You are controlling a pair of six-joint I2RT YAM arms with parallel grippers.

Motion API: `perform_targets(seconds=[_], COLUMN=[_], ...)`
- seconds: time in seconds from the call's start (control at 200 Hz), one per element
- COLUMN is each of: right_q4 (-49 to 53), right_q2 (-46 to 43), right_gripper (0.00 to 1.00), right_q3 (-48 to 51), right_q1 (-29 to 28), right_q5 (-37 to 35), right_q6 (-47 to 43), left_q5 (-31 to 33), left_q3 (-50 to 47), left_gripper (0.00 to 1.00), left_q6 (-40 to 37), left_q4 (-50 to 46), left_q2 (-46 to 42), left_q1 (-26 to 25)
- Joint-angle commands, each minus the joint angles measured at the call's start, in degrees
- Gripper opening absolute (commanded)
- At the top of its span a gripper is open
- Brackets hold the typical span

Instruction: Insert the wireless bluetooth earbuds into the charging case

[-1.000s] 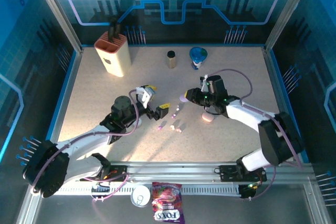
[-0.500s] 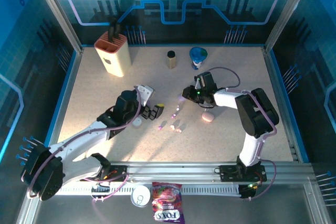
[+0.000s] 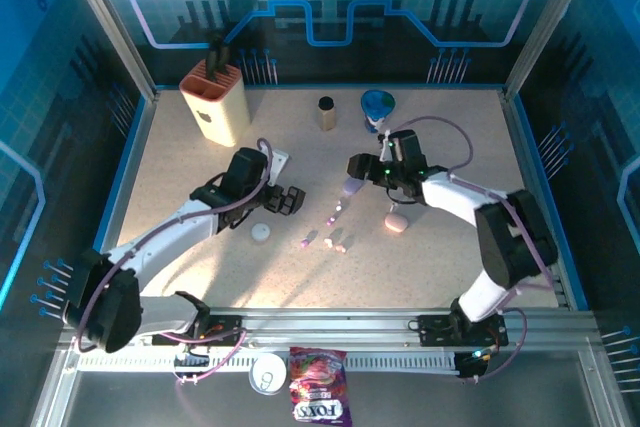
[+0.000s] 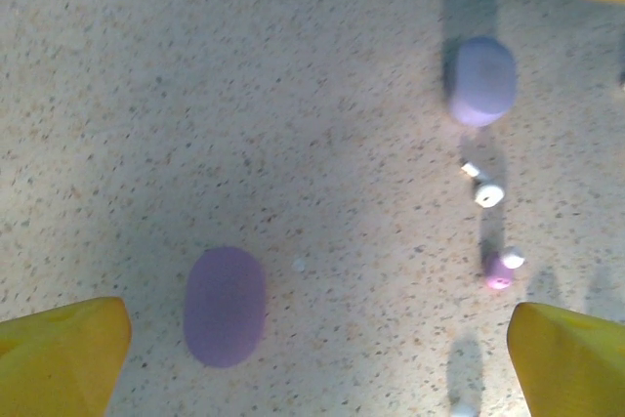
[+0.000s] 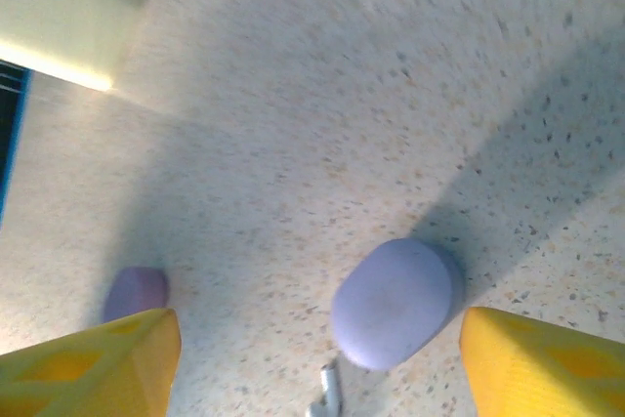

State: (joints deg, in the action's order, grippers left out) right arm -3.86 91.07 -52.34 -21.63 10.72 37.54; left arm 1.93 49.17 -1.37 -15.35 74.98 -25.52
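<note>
A closed lavender charging case (image 5: 395, 302) lies on the table between the wide-spread yellow fingers of my open right gripper (image 5: 317, 344); no finger touches it. In the top view the case (image 3: 350, 187) sits just below that gripper (image 3: 357, 166). A white earbud (image 5: 327, 393) lies right beside it. My left gripper (image 4: 317, 339) hangs open over bare table, with a flat purple case (image 4: 225, 307) by its left finger. A white earbud (image 4: 484, 189) and a pink earbud (image 4: 499, 271) lie in a row below the lavender case (image 4: 481, 80). More earbuds (image 3: 335, 242) are scattered mid-table.
A pink case (image 3: 396, 222) lies right of the earbuds and a white case (image 3: 261, 232) to their left. At the back stand a cream knife block (image 3: 215, 102), a small brown jar (image 3: 326, 113) and a blue cup (image 3: 377, 107). A sweets bag (image 3: 317, 397) lies off the table's front.
The right gripper has opened. The left arm has moved lower and slightly left, away from the earbuds.
</note>
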Motion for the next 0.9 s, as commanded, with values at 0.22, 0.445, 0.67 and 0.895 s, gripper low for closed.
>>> perform_targets(seconds=[0.22, 0.445, 0.67, 0.895], right_q4=[4.83, 8.39, 9.32, 8.86], right_q2=[-17.31, -24.17, -25.34, -24.82], right_gripper=[0.76, 0.76, 0.76, 0.76], right_q3=[11.03, 14.26, 14.98, 14.82], right_q1=[-0.34, -0.35, -0.26, -0.30], right_q5=[-3.22, -5.91, -6.55, -5.97], right_q6=[-3.79, -4.03, -4.06, -3.70], left_q5=[2.78, 2.38, 3.74, 5.02], left_q3=[10.12, 12.49, 14.50, 15.65], left_gripper=[0.90, 0.82, 0.75, 0.70], left_q6=[-1.87, -3.76, -4.74, -4.51], left_q4=[-15.92, -16.30, -17.69, -18.13], left_q2=[12.28, 18.60, 23.79, 27.09], left_q1=[2.11, 2.36, 2.66, 3.19])
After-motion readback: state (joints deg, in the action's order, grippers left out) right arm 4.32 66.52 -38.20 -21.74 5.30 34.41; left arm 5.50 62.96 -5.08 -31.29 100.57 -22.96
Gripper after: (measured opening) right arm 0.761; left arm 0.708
